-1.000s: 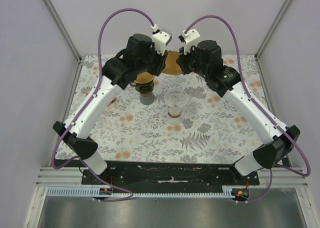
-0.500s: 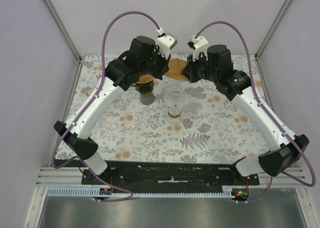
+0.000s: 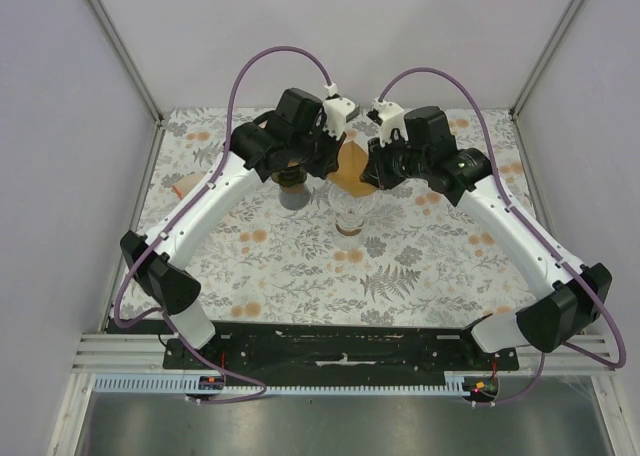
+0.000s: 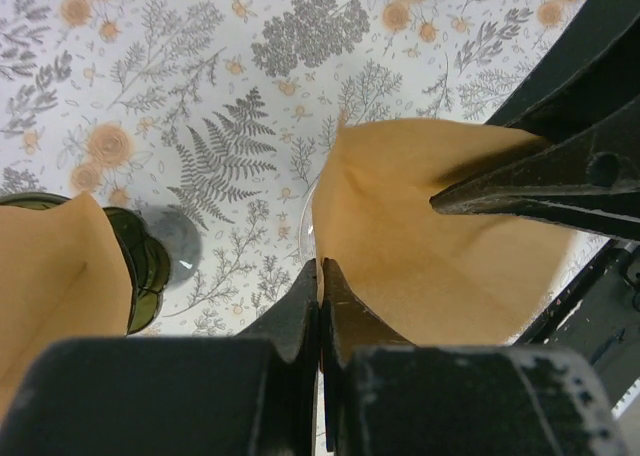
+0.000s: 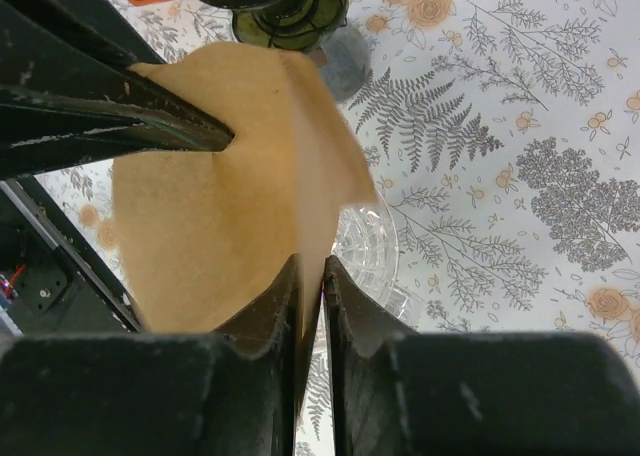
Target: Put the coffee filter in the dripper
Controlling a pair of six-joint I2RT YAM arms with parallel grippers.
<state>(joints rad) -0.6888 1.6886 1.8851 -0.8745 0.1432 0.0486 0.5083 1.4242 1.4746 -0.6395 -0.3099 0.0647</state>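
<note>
The left gripper (image 4: 320,274) is clamped tight on one edge of the coffee filter (image 3: 349,166), its two fingers pressed together with the brown paper pinched at their tips. Across from it, the right gripper (image 5: 312,268) has the opposite edge running down between its fingers. Those jaws stand a thin slit apart, and whether they bite the paper I cannot tell.

So the filter hangs spread between the two tools, opened into a shallow cone, right over the glass dripper (image 3: 352,208) at the middle of the table (image 3: 300,276). From above, its lower edge overlaps the dripper's far rim; whether paper touches glass I cannot make out.

Just to the dripper's left stands a dark green holder (image 3: 291,179) with more brown paper in it, close under the left arm's wrist.

Both arms reach in from the near corners and meet nose to nose, so the space around the dripper's far side is crowded. The floral cloth shows wide between the dripper and the arm bases — the side walls (image 3: 60,176) stand well out from the work.
</note>
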